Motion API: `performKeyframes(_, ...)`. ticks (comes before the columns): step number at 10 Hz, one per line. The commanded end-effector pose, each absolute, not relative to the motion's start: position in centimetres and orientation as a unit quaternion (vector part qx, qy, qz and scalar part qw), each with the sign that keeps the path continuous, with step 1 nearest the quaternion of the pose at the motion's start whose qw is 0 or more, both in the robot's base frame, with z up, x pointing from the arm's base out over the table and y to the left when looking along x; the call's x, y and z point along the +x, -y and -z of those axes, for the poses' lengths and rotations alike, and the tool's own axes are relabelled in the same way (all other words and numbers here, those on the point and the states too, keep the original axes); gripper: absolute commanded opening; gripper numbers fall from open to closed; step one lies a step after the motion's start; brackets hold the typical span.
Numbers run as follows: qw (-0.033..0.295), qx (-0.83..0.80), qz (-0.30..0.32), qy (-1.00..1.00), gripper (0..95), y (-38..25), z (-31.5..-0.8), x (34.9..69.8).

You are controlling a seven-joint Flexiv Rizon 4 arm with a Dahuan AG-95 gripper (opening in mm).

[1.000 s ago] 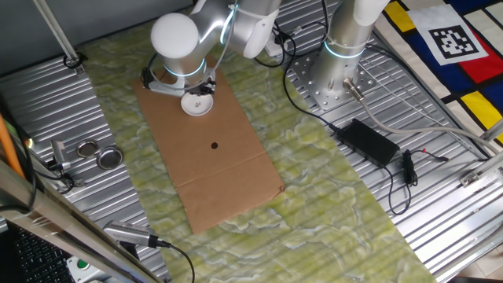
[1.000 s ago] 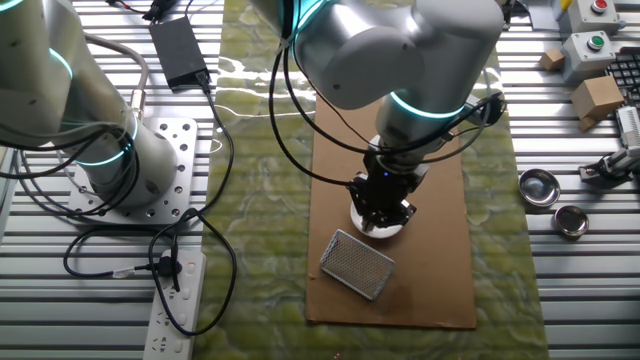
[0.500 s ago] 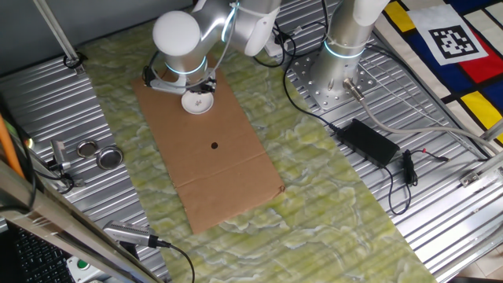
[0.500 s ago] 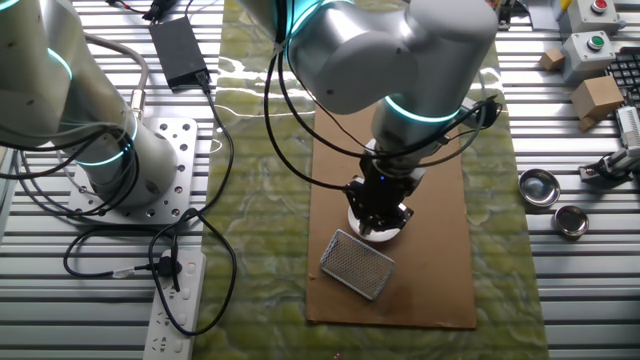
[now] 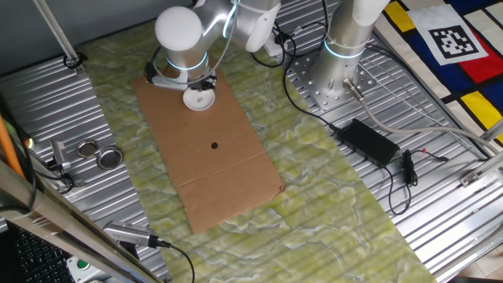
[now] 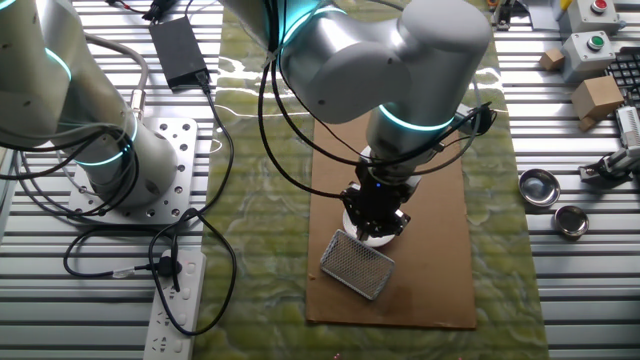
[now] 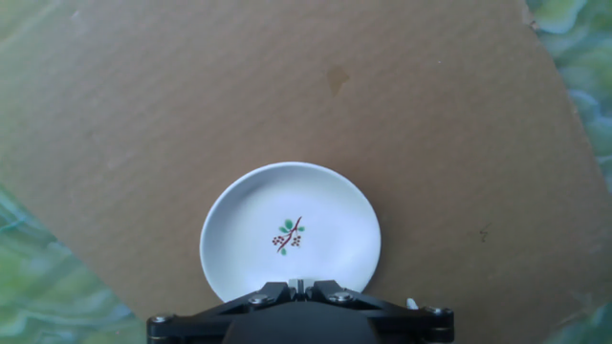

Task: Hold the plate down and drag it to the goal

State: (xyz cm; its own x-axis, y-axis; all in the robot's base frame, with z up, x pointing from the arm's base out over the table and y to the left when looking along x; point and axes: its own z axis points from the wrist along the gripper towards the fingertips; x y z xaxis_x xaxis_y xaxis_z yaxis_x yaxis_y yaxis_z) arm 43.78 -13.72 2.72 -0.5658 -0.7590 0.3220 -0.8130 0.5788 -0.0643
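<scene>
A brown cardboard sheet lies on a green wavy cloth. The cloth covers a ribbed metal table. Two round tins sit near one edge. A black power box and cables lie beside the cloth.

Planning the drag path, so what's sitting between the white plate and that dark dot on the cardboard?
Nothing: in one fixed view, only bare cardboard lies between the plate and the dark dot.
</scene>
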Motion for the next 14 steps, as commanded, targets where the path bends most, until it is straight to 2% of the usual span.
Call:
performKeyframes(1, 0.132, 0.448, -0.104, 0.878, 0.0, 13.78, -2.76, 43.73)
performKeyframes(14, 0.134, 0.457, -0.105, 0.873, 0.0, 14.69, -2.78, 43.01)
